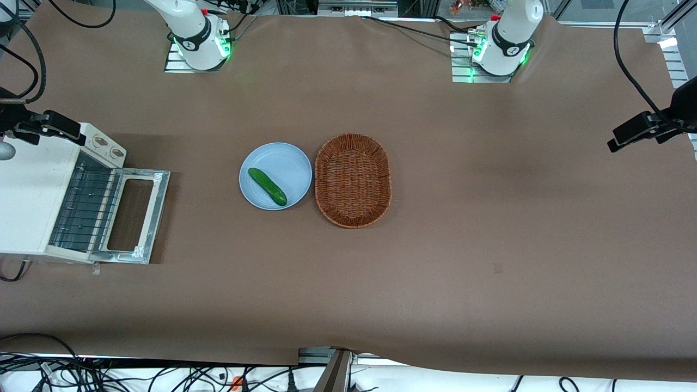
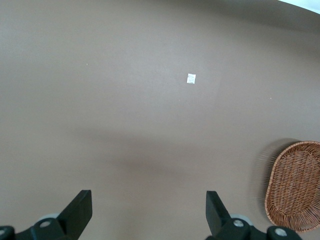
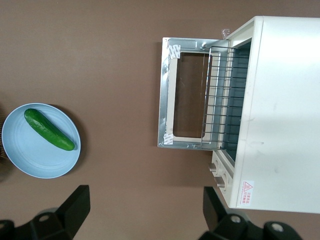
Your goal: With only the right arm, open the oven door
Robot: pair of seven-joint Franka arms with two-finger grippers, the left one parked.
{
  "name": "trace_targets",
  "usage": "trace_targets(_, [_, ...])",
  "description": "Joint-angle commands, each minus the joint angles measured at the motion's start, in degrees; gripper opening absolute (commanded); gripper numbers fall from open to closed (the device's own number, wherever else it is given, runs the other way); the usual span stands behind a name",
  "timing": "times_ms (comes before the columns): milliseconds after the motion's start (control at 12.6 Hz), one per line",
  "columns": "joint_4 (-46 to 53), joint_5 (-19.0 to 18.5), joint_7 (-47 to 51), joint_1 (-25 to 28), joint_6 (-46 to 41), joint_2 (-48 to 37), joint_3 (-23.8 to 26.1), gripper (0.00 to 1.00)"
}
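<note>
A brown paper-covered surface (image 1: 348, 283) carries a boxy white toaster oven (image 3: 280, 115) at the working arm's end; its glass-windowed, metal-framed oven door (image 3: 182, 95) lies folded flat open, wire rack exposed. The black-fingered pincer (image 3: 145, 215) hangs above, fingers spread, gripping nothing, near a pale blue plate (image 1: 275, 176) holding a green cucumber (image 1: 267, 186)

front: overhead, whole table | right wrist: downward (shares oven door (image 3: 183, 98))
</note>
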Motion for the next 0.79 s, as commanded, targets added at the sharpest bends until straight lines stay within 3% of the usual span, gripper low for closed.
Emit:
trace_targets(0, [1.2, -0.7, -0.2, 0.0, -1.3, 0.3, 0.2, 1.0])
trace_targets(712, [1.4, -0.5, -0.2, -0.1, -3.0, 0.1, 0.1, 1.0])
